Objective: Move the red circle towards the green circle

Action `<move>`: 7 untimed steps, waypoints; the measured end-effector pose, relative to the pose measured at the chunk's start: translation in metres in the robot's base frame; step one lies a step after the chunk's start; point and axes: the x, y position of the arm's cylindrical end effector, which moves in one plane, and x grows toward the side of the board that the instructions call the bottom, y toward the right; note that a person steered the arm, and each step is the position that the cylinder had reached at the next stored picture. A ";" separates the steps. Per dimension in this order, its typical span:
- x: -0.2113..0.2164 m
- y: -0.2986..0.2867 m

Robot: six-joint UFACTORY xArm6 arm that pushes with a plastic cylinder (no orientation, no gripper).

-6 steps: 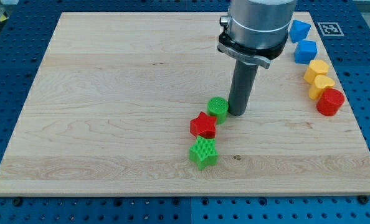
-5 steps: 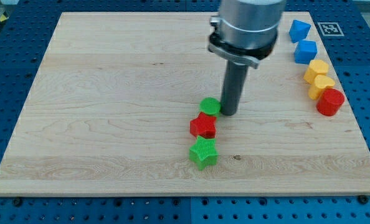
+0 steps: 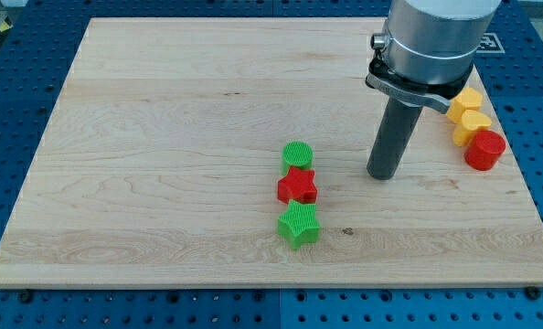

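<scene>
The red circle (image 3: 484, 149) sits near the board's right edge, just below two yellow blocks (image 3: 468, 115). The green circle (image 3: 297, 155) sits near the board's middle, touching the top of a red star (image 3: 297, 187). A green star (image 3: 298, 225) lies just below the red star. My tip (image 3: 382, 175) rests on the board between the two circles, about a hundred pixels to the right of the green circle and about as far to the left of the red circle, touching no block.
The arm's grey body (image 3: 431, 41) covers the top right of the board and hides the blue blocks seen there earlier. The wooden board (image 3: 162, 137) lies on a blue perforated table.
My tip pushed the green circle left and up beside the red star, then moved away to the right, toward the red circle. The red circle has not moved.
</scene>
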 end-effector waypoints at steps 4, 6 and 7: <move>0.062 0.148; 0.051 0.218; 0.032 0.218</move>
